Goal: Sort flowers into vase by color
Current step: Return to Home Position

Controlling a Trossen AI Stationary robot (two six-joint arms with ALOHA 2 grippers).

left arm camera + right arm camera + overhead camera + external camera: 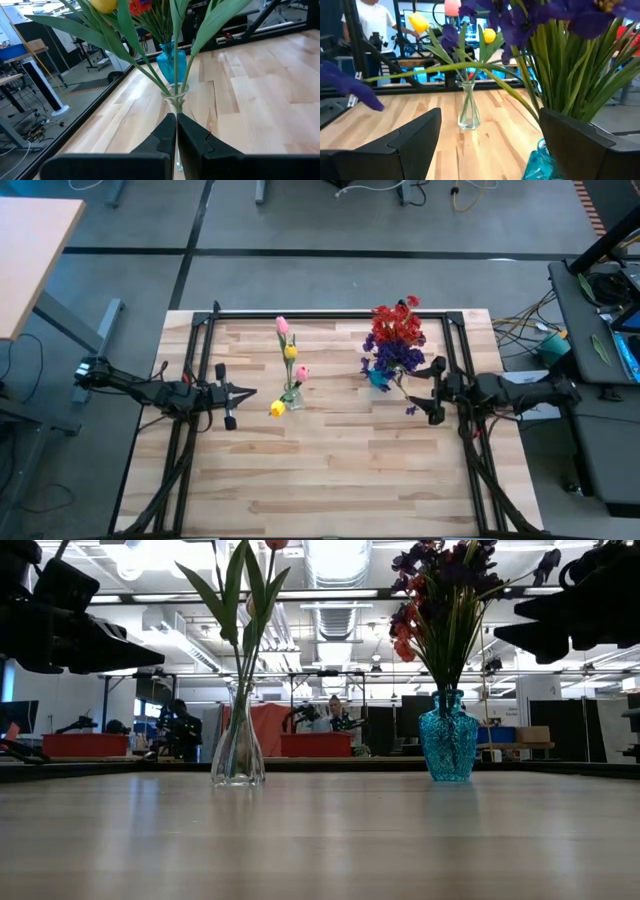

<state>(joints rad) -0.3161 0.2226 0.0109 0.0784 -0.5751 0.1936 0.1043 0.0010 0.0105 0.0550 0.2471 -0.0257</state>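
1. The left gripper (248, 391) hangs over the left part of the pale slatted wooden table (330, 470). Its two dark fingers (160, 140) are pressed together with nothing between them.
2. Its closed tip points at the narrow clear glass vase (291, 395), which stands just beside it toward the table's middle and does not touch it.
3. That vase holds long green-stemmed tulips, pink tulip buds (282, 325) and yellow tulip buds (290, 351). One low yellow bud (277, 409) leans out on the side nearest the left gripper.
4. The right gripper (433, 392) hangs over the right part of the table with its jaws spread wide and empty.
5. The squat turquoise textured glass vase (380, 377) stands just beside that open mouth, toward the table's middle and apart from the gripper.
6. It carries the red blossom sprays (397, 325) above the purple blossom sprays (383, 355).
7. A stray purple sprig (411, 409) droops out toward the right gripper. It seems to end close to one finger, but whether they touch cannot be told.
8. In the low view both vases stand upright on the table, well apart, and both arms are raised above the tabletop.
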